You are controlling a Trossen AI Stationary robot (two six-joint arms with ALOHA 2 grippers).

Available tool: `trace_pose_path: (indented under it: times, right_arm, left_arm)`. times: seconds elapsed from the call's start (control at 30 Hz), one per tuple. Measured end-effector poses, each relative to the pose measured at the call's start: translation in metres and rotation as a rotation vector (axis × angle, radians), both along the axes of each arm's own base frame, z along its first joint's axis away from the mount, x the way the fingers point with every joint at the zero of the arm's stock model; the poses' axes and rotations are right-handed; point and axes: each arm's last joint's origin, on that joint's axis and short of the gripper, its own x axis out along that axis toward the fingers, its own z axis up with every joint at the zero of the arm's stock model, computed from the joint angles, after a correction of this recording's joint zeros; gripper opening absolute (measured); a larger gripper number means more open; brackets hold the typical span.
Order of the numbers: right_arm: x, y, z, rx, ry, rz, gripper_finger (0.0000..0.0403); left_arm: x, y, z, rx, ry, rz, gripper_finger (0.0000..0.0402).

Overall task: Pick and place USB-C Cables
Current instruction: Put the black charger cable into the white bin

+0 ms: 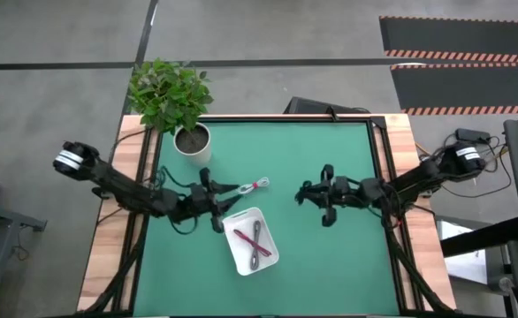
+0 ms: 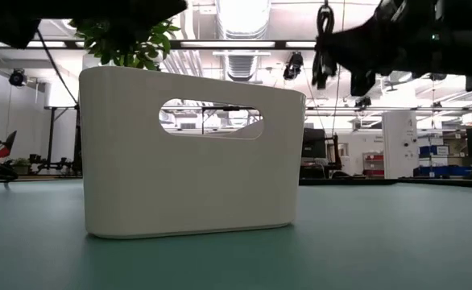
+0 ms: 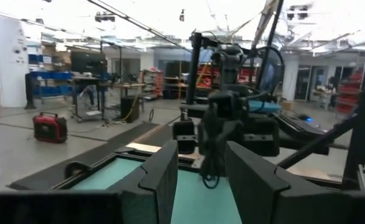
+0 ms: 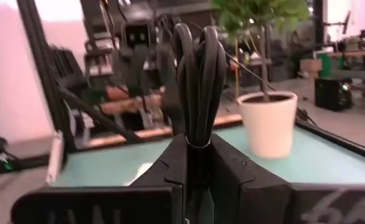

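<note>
The right gripper (image 1: 327, 196), right of centre in the high view, is pinching the light, floppy black cable (image 4: 198, 81) at its tied waist, loops sagging, while the left gripper (image 1: 213, 205) is hovering open beside the white tray (image 1: 269, 257) holding two cables

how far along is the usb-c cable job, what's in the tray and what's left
Two cables, the magenta-red cable and the grey cable, already lie crossed in the white tray. The right gripper is shut on the black cable, held above the mat away from the tray. The white cable is left on the mat, beside the open left gripper.
</note>
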Motion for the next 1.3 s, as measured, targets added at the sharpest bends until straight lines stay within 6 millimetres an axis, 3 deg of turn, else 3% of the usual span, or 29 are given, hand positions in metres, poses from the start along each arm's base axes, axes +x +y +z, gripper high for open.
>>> trace_pose_path:
  times: [0.23,0.43,0.63,1.0,1.3]
  right_arm:
    - [0.016,0.004,0.000,0.018,-0.021,0.037,0.0029]
    - [0.034,0.009,0.002,-0.041,-0.033,0.093,0.0029]
    - [0.044,0.012,0.008,-0.063,-0.059,0.144,0.0029]
    - [0.052,0.014,0.017,-0.139,-0.092,0.160,0.0029]
    - [0.070,0.017,0.023,-0.196,-0.105,0.155,0.0029]
  left_arm:
    - [0.051,-0.022,0.008,0.061,0.032,-0.010,0.0118]
    - [0.081,-0.035,-0.003,0.076,0.076,-0.017,0.0118]
    - [0.091,-0.037,-0.011,0.069,0.093,-0.006,0.0134]
    - [0.100,-0.016,-0.017,-0.057,0.092,0.019,0.0230]
    - [0.103,-0.011,-0.016,-0.067,0.085,-0.041,0.0235]
